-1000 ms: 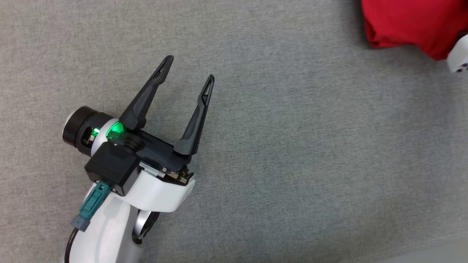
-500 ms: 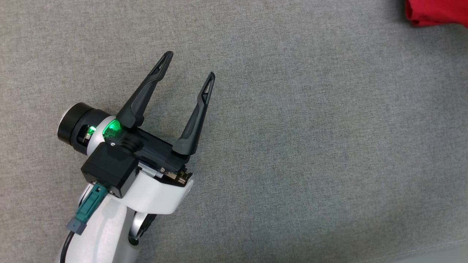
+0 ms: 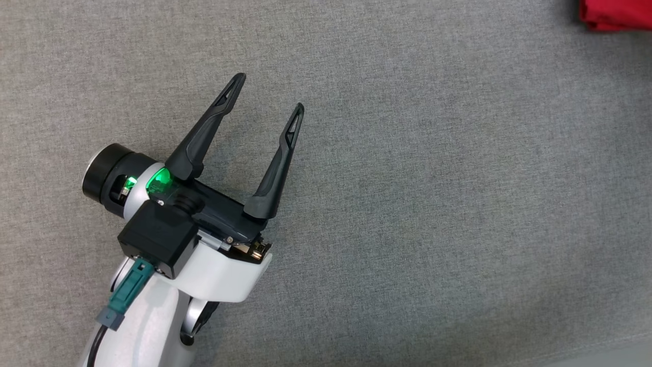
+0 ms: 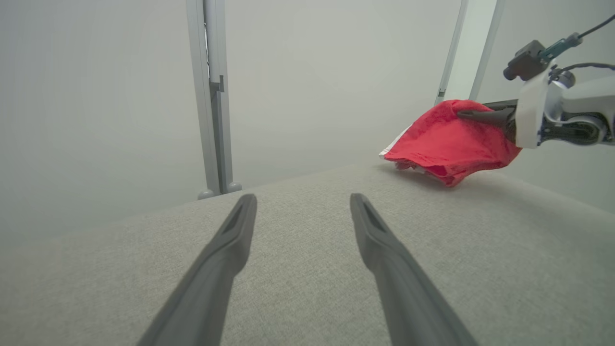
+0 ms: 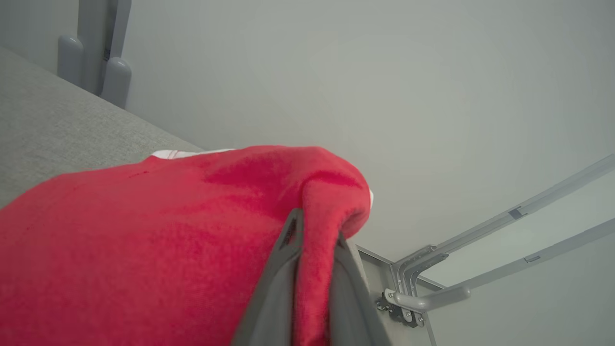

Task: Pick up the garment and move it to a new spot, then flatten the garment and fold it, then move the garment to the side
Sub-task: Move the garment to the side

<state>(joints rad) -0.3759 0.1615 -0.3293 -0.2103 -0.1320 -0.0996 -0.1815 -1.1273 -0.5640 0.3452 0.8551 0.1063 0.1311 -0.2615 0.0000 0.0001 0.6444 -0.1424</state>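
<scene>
A metal post rises behind the grey tabletop.

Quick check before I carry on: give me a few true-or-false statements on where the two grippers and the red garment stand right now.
1. The left gripper is open and holds nothing. True.
2. The right gripper stands open and empty. False: its fingers pinch a fold of the red garment.
3. The garment lies spread flat in the middle of the grey surface. False: it is bunched up, at the top right corner of the head view.
4. Some white shows along one edge of the garment. True.
</scene>
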